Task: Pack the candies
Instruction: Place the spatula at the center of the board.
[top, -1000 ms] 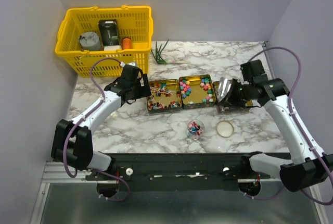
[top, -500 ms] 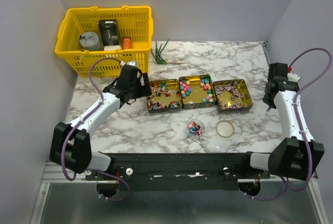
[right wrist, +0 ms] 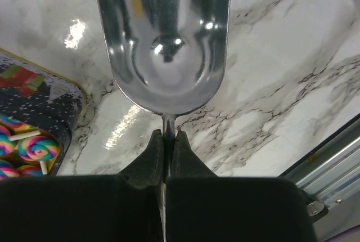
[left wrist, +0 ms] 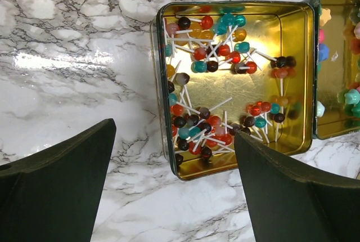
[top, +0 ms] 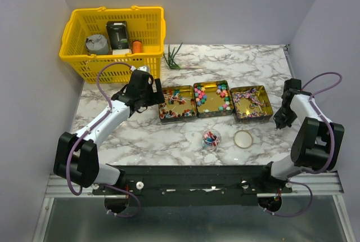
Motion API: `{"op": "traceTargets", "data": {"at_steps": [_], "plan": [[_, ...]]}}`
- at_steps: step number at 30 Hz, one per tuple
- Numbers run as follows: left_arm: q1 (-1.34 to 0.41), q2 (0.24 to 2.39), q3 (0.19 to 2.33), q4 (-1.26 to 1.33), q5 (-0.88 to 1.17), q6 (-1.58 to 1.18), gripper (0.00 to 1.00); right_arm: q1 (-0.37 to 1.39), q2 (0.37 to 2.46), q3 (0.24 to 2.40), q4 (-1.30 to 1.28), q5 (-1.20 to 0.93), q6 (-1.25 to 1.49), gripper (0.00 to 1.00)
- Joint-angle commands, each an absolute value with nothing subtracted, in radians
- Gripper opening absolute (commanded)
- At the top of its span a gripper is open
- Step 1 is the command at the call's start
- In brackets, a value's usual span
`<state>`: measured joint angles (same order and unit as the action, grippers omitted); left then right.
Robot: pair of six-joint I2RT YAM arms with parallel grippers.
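The candies [top: 212, 97] lie in three square gold tins in a row mid-table; more fill a small clear round pot [top: 211, 138] nearer the arms. My left gripper [top: 147, 93] hovers just left of the left tin [top: 167, 119], open and holding nothing. In the left wrist view its gripper [left wrist: 174, 197] straddles bare marble beside that tin's corner [left wrist: 162, 84], which holds tiny ball lollipops [left wrist: 202, 124]. My right gripper [right wrist: 167, 138] is shut on the handle of an empty metal scoop [right wrist: 163, 39], right of the right tin [right wrist: 62, 98] over bare marble. In the top view this gripper [top: 280, 121] is near the table's right edge.
A round gold lid [top: 243, 138] lies beside the clear pot. A yellow basket [top: 112, 42] with several items stands at the back left, with a green sprig [top: 174, 56] next to it. The table's right edge and a metal rail [right wrist: 332, 180] are close to the scoop.
My right arm has swung the scoop away from above the right tin, out to the table's right edge and then nearer the front. The left arm has barely moved.
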<state>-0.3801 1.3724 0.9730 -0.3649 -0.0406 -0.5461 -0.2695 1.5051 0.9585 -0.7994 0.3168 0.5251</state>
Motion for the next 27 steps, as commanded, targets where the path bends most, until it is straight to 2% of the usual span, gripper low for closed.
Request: {"op": "traceTargets", "data": {"at_steps": [1,7,10,17,21,27], "plan": [[-0.379,1.358,0.965,-0.35,-0.032,-0.54,0.99,-0.276,1.529,0.92,-0.749,0.276,0.574,0.01],[-0.379,1.37,0.974,-0.351,-0.031,-0.538,0.99,-0.276,1.534,0.9,-0.745,0.278,0.566,0.02],[-0.379,1.362,0.968,-0.348,-0.035,-0.541,0.99,-0.276,1.519,0.899,-0.756,0.278,0.558,0.1],[-0.379,1.358,0.954,-0.333,-0.031,-0.555,0.99,-0.275,1.375,0.908,-0.778,0.259,0.509,0.47],[-0.38,1.365,0.948,-0.327,-0.02,-0.568,0.99,-0.275,1.289,0.937,-0.821,0.236,0.497,0.56],[-0.379,1.361,0.942,-0.324,-0.009,-0.574,0.99,-0.214,1.157,0.954,-0.859,0.092,0.439,0.63]]}}
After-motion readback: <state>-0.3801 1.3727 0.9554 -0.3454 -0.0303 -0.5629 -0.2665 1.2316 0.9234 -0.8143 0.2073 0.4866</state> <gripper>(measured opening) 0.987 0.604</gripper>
